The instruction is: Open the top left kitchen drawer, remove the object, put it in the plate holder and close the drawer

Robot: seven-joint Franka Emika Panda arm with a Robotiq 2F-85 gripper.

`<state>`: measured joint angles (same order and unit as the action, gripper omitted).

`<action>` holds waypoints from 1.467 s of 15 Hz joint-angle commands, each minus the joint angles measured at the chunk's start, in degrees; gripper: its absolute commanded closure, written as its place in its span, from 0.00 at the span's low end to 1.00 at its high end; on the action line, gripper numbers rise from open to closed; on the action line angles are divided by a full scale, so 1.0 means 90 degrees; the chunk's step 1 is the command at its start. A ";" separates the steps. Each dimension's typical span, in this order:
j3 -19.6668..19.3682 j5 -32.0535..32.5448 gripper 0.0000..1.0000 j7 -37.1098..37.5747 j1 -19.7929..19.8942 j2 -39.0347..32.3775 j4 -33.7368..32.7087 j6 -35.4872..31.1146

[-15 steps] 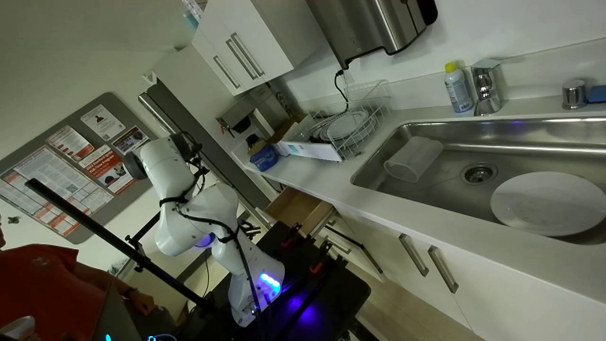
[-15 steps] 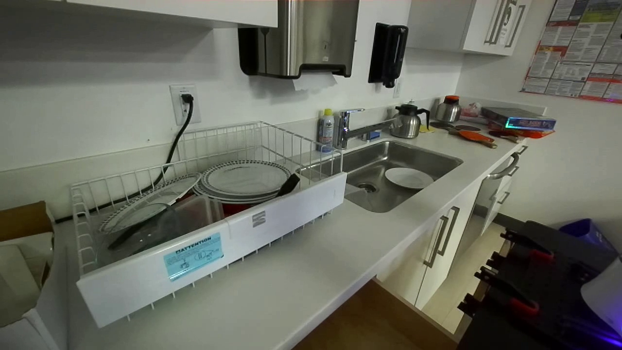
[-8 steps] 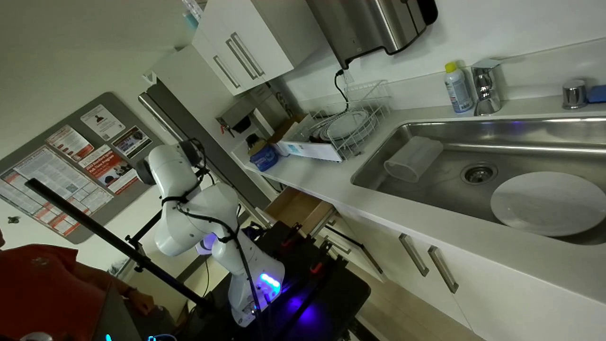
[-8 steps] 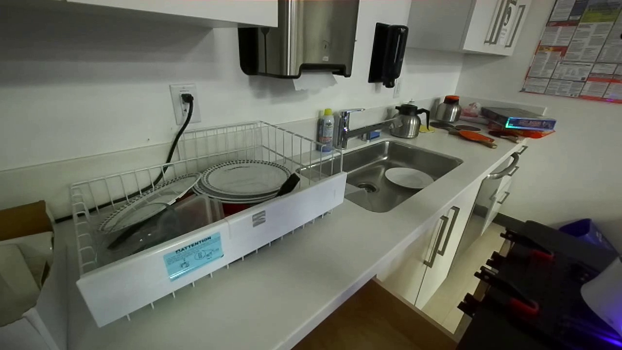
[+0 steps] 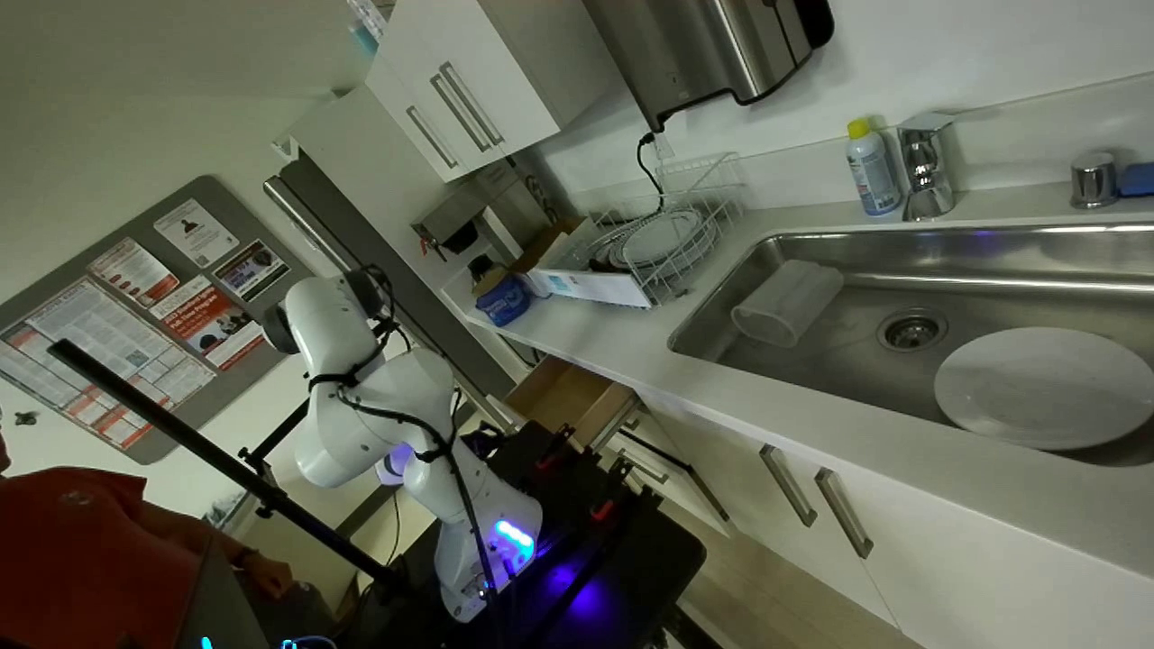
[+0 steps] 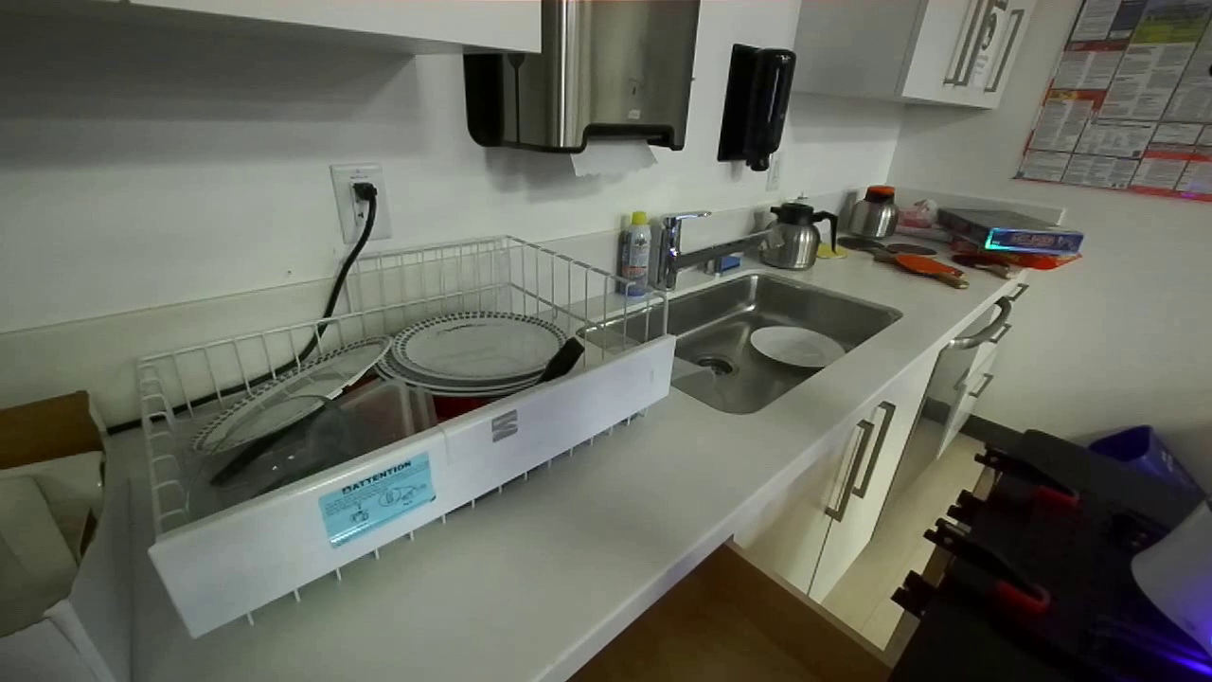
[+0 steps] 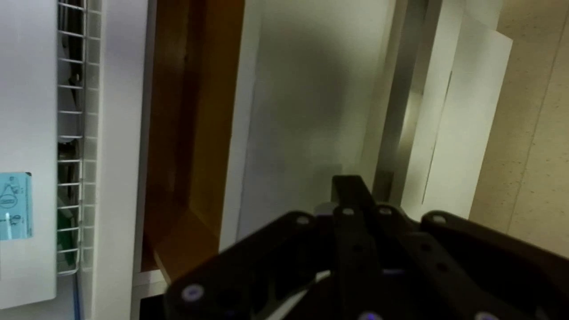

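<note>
Claw [image 7: 353,183]: closed, tips together, nothing seen between them; this part is dark and blurred.
Drawer [image 7: 213,111]: pulled out; its wooden inside lies to the left of the tips in the wrist view, past the white front [image 7: 302,111].
Claw to front: the tips show against the outer face; touching or apart cannot be told.
Handle [image 7: 402,98]: silver bar just right of the tips, long axis along the front, near the line the claw points.
Next push: if closing comes next, I judge the shove must go leftward in that view, towards the counter [image 6: 568,511]; a reach inside would go the same way, over the front's top edge.
Object: cannot be picked out; whether it is in a hidden part of the drawer or already racked I cannot tell.
Rack [image 6: 568,417]: white wire, on the counter, farther left past the drawer; holds plates [image 6: 478,346] and clear ware [image 6: 365,426].
Sink [image 5: 856,370]: beyond the counter's near strip; a white plate [image 5: 1050,388] and a tub [image 5: 784,306] in it.
</note>
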<state>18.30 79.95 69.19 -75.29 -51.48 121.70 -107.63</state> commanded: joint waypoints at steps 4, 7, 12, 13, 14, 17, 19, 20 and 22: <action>-0.0277 0.0482 1.00 -0.0008 0.0139 -0.0224 -0.0236 0.0511; -0.0372 0.0818 1.00 -0.0027 0.0269 -0.0316 -0.0336 0.0585; -0.0462 0.1412 1.00 -0.0176 0.0616 -0.0361 -0.0509 0.0820; -0.0465 0.1525 1.00 -0.0206 0.0690 -0.0369 -0.0543 0.0883; -0.0476 0.1645 1.00 -0.0256 0.0782 -0.0371 -0.0579 0.0942; -0.0485 0.2058 1.00 -0.0352 0.1107 -0.0315 -0.0641 0.1034; -0.0487 0.2329 1.00 -0.0435 0.1396 -0.0294 -0.0684 0.1019; -0.0476 0.2456 1.00 -0.0466 0.1542 -0.0292 -0.0711 0.0998; -0.0436 0.2734 1.00 -0.0567 0.1890 -0.0303 -0.0780 0.0863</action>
<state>13.68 101.37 66.50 -62.30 -54.57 115.47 -100.05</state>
